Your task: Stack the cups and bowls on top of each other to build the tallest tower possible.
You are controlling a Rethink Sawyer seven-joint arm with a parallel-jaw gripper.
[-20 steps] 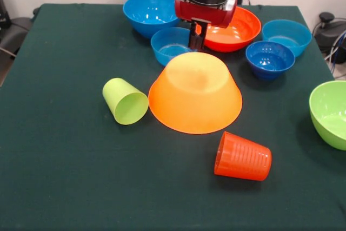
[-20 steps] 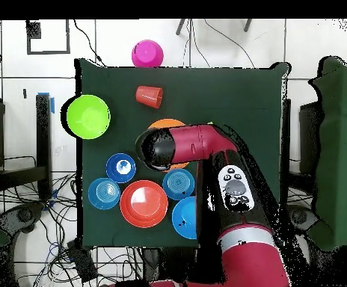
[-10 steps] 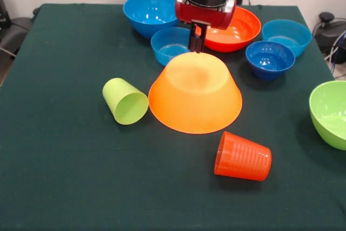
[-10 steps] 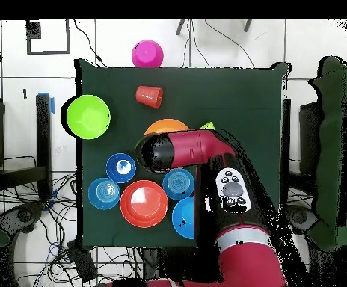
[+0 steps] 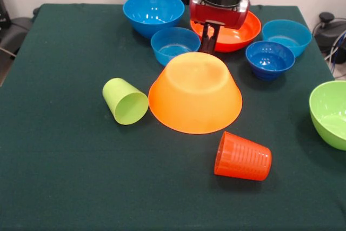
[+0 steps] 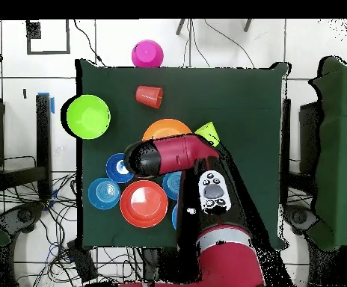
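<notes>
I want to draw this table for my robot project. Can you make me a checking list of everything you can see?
Surface: dark green cloth table, flat.
Job's things: large light-orange plastic bowl upside down mid-table, nothing on it. Smooth lime-green plastic cup and ribbed orange plastic cup lie on their sides. Red-orange bowl, four blue bowls and a lime-green bowl sit upright. Pink bowl sits upside down off the table edge.
Clutter: nothing seen.
Claw: black claw hangs behind the light-orange bowl; shut.
Cables: wires on the floor.
Surroundings: white tiled floor.
</notes>
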